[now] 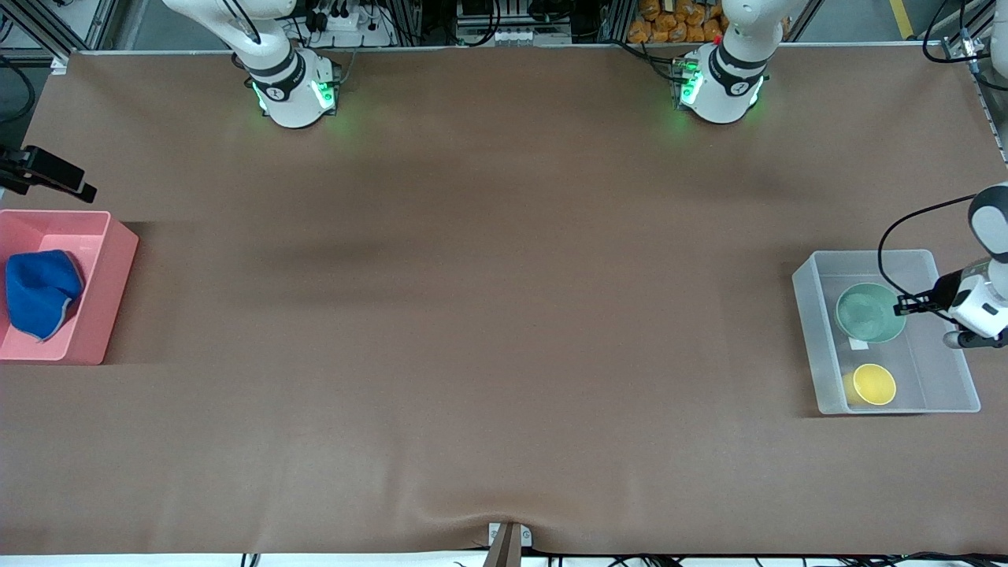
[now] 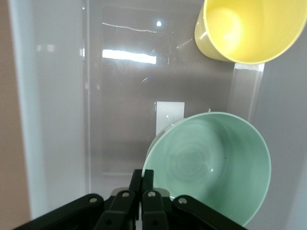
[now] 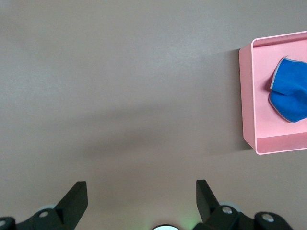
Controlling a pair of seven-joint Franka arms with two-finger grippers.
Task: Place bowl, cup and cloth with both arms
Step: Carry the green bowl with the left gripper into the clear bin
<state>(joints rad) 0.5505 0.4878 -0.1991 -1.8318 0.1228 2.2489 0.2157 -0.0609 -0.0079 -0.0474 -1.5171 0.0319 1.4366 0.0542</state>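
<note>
The mint-green bowl [image 1: 866,313] sits in a clear bin [image 1: 811,346] at the left arm's end of the table. The yellow cup [image 1: 872,384] lies in the same bin, nearer the front camera. My left gripper [image 1: 904,305] is shut on the bowl's rim. In the left wrist view the fingertips [image 2: 142,171] pinch the edge of the bowl [image 2: 216,163], with the cup [image 2: 249,28] apart from it. The blue cloth [image 1: 39,293] lies crumpled in a pink bin [image 1: 102,299] at the right arm's end. My right gripper [image 3: 140,184] is open and empty, high over bare table.
In the front view my right gripper juts in just above the pink bin at the table's edge. The right wrist view shows the pink bin [image 3: 247,96] with the cloth [image 3: 290,91]. A wide brown mat [image 1: 488,315] lies between the bins.
</note>
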